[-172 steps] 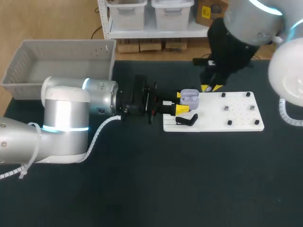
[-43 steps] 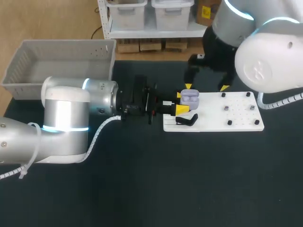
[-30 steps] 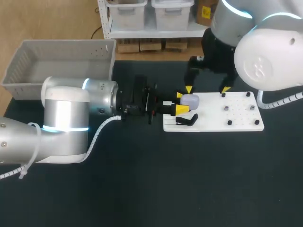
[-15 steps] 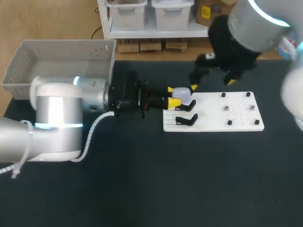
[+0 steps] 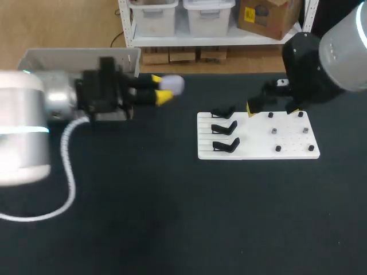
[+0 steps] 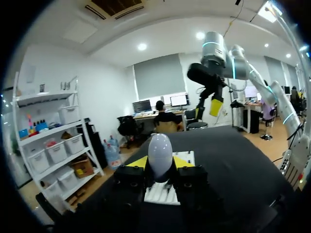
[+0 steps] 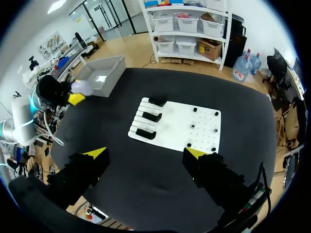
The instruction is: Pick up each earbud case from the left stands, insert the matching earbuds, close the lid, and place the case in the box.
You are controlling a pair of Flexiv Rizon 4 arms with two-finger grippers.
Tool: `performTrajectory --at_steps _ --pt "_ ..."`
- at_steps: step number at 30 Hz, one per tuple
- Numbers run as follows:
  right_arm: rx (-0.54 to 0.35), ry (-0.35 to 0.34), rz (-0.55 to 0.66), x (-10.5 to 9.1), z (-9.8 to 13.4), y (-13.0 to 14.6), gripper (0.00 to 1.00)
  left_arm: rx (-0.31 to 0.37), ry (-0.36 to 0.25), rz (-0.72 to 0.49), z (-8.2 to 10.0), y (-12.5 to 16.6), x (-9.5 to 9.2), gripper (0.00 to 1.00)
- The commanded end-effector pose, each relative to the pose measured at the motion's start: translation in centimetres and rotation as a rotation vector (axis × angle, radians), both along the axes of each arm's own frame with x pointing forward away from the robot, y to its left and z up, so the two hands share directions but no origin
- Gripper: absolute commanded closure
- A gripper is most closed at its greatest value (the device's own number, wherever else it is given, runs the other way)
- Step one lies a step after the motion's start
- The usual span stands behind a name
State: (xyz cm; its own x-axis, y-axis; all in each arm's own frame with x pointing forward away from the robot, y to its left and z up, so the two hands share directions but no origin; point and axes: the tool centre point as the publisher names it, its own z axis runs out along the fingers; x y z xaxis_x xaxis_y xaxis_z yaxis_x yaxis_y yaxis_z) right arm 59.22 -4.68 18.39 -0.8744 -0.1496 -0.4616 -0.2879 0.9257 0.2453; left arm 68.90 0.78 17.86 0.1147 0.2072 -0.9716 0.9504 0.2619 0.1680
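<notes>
A closed lilac earbud case [image 5: 172,84] is clamped from both sides by my left gripper [image 5: 160,87], in the air just right of the grey box [image 5: 74,57]. The left wrist view has the case [image 6: 160,153] upright between the yellow fingertips [image 6: 138,161]. My right gripper [image 5: 270,106] hangs open and empty above the white board [image 5: 258,146], near its back edge. In the right wrist view its fingers [image 7: 95,154] stand wide apart high over the board [image 7: 184,133], and the case [image 7: 82,87] shows far off by the box [image 7: 99,75].
Three empty black stands [image 5: 224,129] line the board's left side, also seen in the right wrist view [image 7: 151,117]. Small dark pegs [image 5: 274,131] dot its right half. Black tabletop spreads around the board and in front of both arms.
My left arm has carried the closed case from the board leftwards and back to beside the grey box. My right gripper has drawn back to the right, away from the stands.
</notes>
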Motion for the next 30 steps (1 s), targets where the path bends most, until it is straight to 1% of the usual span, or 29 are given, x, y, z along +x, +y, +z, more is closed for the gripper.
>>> performTrajectory --at_steps 1,2,3,4,5,6,7,8,9,10,11,12,13,14,15,17,23,26,28,30 --pt "0.017 -0.066 -0.021 -0.2 -0.2 0.1 0.00 -0.014 -0.055 0.354 2.4 6.7 0.5 1.00" --pt "0.017 -0.066 -0.021 -0.2 -0.2 0.1 0.00 -0.025 -0.046 0.360 2.4 7.6 1.3 1.00" --pt "0.017 -0.066 -0.021 -0.2 -0.2 0.1 0.00 0.008 -0.055 0.383 2.2 8.5 2.1 1.00" --pt "0.017 -0.066 -0.021 -0.2 -0.2 0.1 0.00 0.011 -0.039 0.402 2.0 9.4 3.0 1.00" --pt "0.017 -0.066 -0.021 -0.2 -0.2 0.1 0.00 0.001 -0.031 0.410 1.8 10.2 3.9 1.00" --pt "0.017 -0.066 -0.021 -0.2 -0.2 0.1 0.00 0.031 -0.038 0.432 1.5 10.9 4.7 1.00" --pt "0.017 -0.066 -0.021 -0.2 -0.2 0.1 0.00 0.046 -0.034 0.443 1.4 11.4 5.3 1.00" --pt "0.017 -0.066 -0.021 -0.2 -0.2 0.1 0.00 0.037 -0.028 0.443 1.0 12.3 6.5 1.00" --pt "0.017 -0.066 -0.021 -0.2 -0.2 0.1 0.00 0.056 -0.033 0.446 0.8 12.7 7.0 1.00" --pt "0.017 -0.066 -0.021 -0.2 -0.2 0.1 0.00 0.088 -0.022 0.471 0.2 13.4 8.2 1.00" --pt "0.017 -0.066 -0.021 -0.2 -0.2 0.1 0.00 0.068 -0.011 0.471 -0.2 14.0 9.0 1.00" --pt "0.017 -0.066 -0.021 -0.2 -0.2 0.1 0.00 0.092 -0.012 0.476 -0.7 14.5 9.9 1.00" --pt "0.017 -0.066 -0.021 -0.2 -0.2 0.1 0.00 0.097 -0.008 0.482 -1.0 14.8 10.4 1.00" --pt "0.017 -0.066 -0.021 -0.2 -0.2 0.1 0.00 0.073 0.013 0.490 -1.8 15.5 11.5 1.00" --pt "0.017 -0.066 -0.021 -0.2 -0.2 0.1 0.00 0.077 0.021 0.491 -2.5 16.1 12.5 1.00" --pt "0.017 -0.066 -0.021 -0.2 -0.2 0.1 0.00 0.036 0.048 0.512 -3.4 16.8 13.8 1.00" --pt "0.017 -0.066 -0.021 -0.2 -0.2 0.1 0.00 0.035 0.064 0.536 -6.2 18.7 18.3 1.00" --pt "0.017 -0.066 -0.021 -0.2 -0.2 0.1 0.00 0.031 0.066 0.538 -6.8 19.1 19.6 1.00" --pt "0.017 -0.066 -0.021 -0.2 -0.2 0.1 0.00 0.052 0.074 0.546 -7.0 19.2 20.1 1.00" --pt "0.017 -0.066 -0.021 -0.2 -0.2 0.1 0.00 0.057 0.075 0.551 -6.8 19.1 20.4 0.53"
